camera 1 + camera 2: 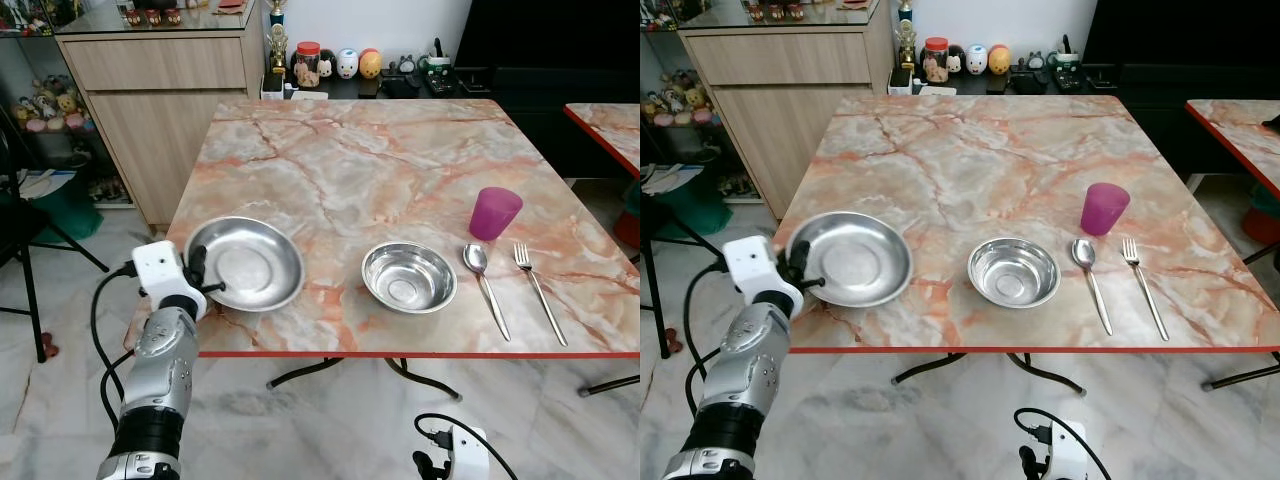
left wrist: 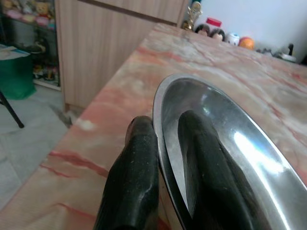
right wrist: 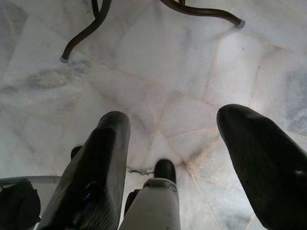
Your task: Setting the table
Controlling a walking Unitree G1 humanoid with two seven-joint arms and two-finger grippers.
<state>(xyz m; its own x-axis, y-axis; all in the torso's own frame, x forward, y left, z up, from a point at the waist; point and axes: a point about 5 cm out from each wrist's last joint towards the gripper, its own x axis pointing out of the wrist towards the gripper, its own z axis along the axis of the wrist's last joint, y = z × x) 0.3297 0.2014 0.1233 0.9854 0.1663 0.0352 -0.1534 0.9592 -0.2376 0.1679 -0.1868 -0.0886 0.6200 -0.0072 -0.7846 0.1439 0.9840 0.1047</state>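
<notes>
A wide steel plate (image 1: 245,262) is held tilted, its left side lifted off the marble table (image 1: 360,170) near its front left corner. My left gripper (image 1: 197,273) is shut on the plate's left rim; in the left wrist view one finger (image 2: 132,182) lies outside the rim and the other inside the plate (image 2: 230,143). A smaller steel bowl (image 1: 408,277) stands at front centre. To its right lie a spoon (image 1: 484,284) and a fork (image 1: 537,289), with a purple cup (image 1: 495,212) behind them. My right gripper (image 3: 175,158) hangs open low over the floor.
A wooden cabinet (image 1: 160,100) stands beyond the table's left side, with jars and figurines (image 1: 335,63) on a low shelf behind the table. A black chair (image 1: 20,230) is at far left. Another table's corner (image 1: 608,125) shows at right. Table legs (image 3: 91,31) cross the marble floor.
</notes>
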